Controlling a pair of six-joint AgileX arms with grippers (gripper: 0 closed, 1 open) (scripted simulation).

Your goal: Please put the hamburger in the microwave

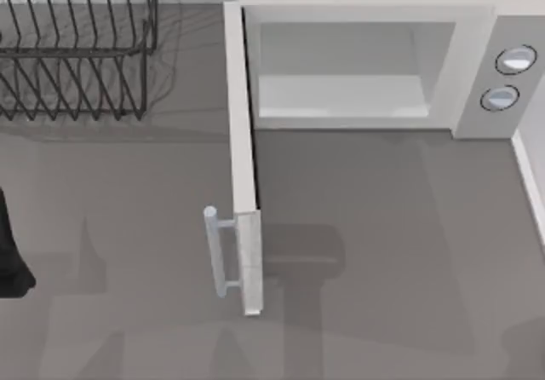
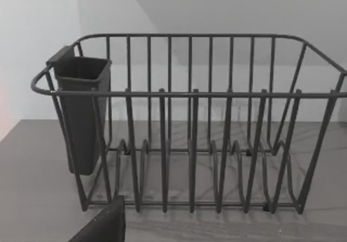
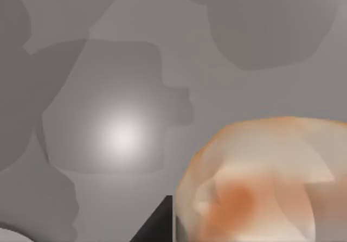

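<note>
The microwave [image 1: 375, 65] stands at the 12 to 1 o'clock part of the bench [image 1: 383, 252]. Its door [image 1: 243, 158] is swung fully open toward 6 o'clock, with the handle [image 1: 217, 252] facing 9 o'clock. The cavity is bare, and the two dials [image 1: 508, 77] sit at its 3 o'clock side. A dish rack [image 1: 77, 48] with a dark cup [image 2: 81, 112] occupies the 10 o'clock corner.

The hamburger [image 3: 260, 182] sits very close to the right wrist camera, above the bench. Judged from this, the right arm is carrying it; whether the right gripper is clamped on it cannot be told from these views. The left arm [image 1: 10, 252] is parked at the 9 o'clock edge; the state of its gripper cannot be told.

Step in hand, as judged: transport to the cavity. Procedure:
- Approach from 6 o'clock, to the 3 o'clock side of the open door, keeping clear of its edge.
- Hold the hamburger above the cavity floor when passing the front lip.
- Set it down well inside, so the door can close.
- Release only after contact with the floor, then withdraw straight back.
</note>
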